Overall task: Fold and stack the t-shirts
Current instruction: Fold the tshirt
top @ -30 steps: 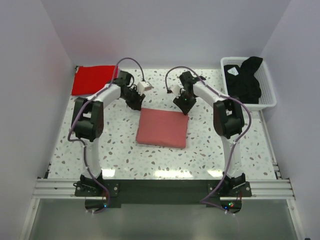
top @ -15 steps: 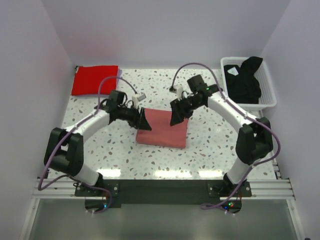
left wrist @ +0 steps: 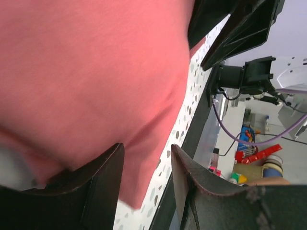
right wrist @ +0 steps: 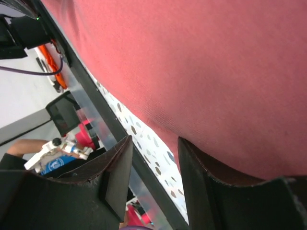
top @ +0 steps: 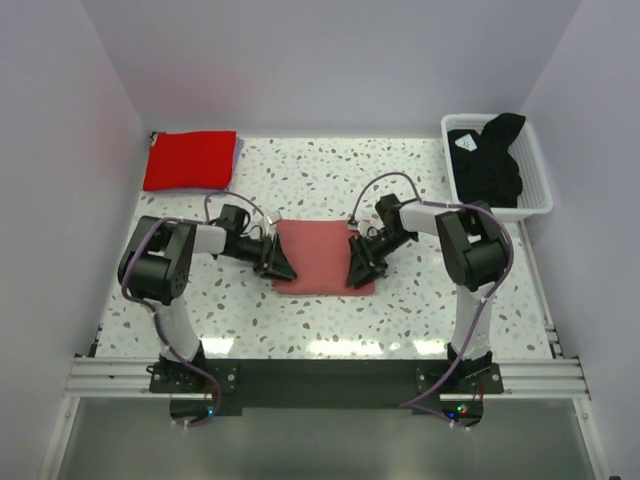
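Note:
A dusty salmon-pink t-shirt (top: pixel 322 256) lies folded in a rectangle at the middle of the table. My left gripper (top: pixel 279 264) is low at its near left corner, and my right gripper (top: pixel 359 268) is low at its near right corner. In the left wrist view the left gripper (left wrist: pixel 146 155) is open, with pink cloth (left wrist: pixel 91 72) and speckled table behind the gap. The right gripper (right wrist: pixel 154 148) is open too, one finger against the pink cloth (right wrist: pixel 201 62). A bright red t-shirt (top: pixel 190 160) lies folded at the back left. A black t-shirt (top: pixel 490 155) sits bunched in the basket.
A white slatted basket (top: pixel 541 178) stands at the back right corner. The speckled table (top: pixel 320 180) ends in a dark rail along the near edge, where both arm bases are bolted. Pale walls close in the left, back and right sides.
Both arms have swung from the pink shirt's far edge down to its near corners. The jaws of both grippers have come apart.

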You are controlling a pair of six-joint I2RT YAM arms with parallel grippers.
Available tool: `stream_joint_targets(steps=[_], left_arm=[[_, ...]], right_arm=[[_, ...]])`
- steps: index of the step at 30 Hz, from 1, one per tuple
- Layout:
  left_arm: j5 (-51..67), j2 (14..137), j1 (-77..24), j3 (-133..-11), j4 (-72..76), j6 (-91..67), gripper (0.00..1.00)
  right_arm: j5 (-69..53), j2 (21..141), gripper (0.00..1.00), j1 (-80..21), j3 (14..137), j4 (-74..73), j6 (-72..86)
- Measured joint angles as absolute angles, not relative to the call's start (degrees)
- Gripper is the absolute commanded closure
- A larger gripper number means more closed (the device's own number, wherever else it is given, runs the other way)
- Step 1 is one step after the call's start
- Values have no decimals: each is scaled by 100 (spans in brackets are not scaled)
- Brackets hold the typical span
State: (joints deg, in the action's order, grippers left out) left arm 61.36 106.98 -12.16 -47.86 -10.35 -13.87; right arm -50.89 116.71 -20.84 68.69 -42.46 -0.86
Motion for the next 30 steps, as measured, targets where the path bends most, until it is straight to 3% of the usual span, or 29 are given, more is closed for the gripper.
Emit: stream_joint_targets(steps=[3, 8, 10, 11, 13, 17, 22, 30], left_arm=[[6213, 10733, -956, -4792, -1184, -1282, 48], [5948, 10263, -399, -4862, -1769, -755, 36], [5736, 9738, -113, -4864, -1955, -556, 25], [5653, 9441, 54, -4864, -2025, -486, 13], [5457, 8908, 397, -4864, -2117, -434, 0], [4971, 8237, 1037, -4864, -2307, -419, 0], [4082, 8270, 1286, -4906, -2801, -395, 0], [3420, 8613, 1302, -4919, -3122, -541, 0]], right_arm=[[-5009, 11701, 54, -1984, 7000, -4379, -261], [-4375, 11402, 52, -2012, 7251, -4578, -556], [-4010, 11054, 52, -2104, 7306, -4569, -602], [-3828, 10840, 52, -2206, 7338, -4536, -609], [-3444, 10436, 52, -2550, 7430, -4440, -615], [-2349, 9922, 53, -3935, 7811, -4027, -703], [-1210, 10311, 53, -5516, 8357, -3629, -1083], [-211, 11369, 53, -6359, 8602, -3437, -1592]])
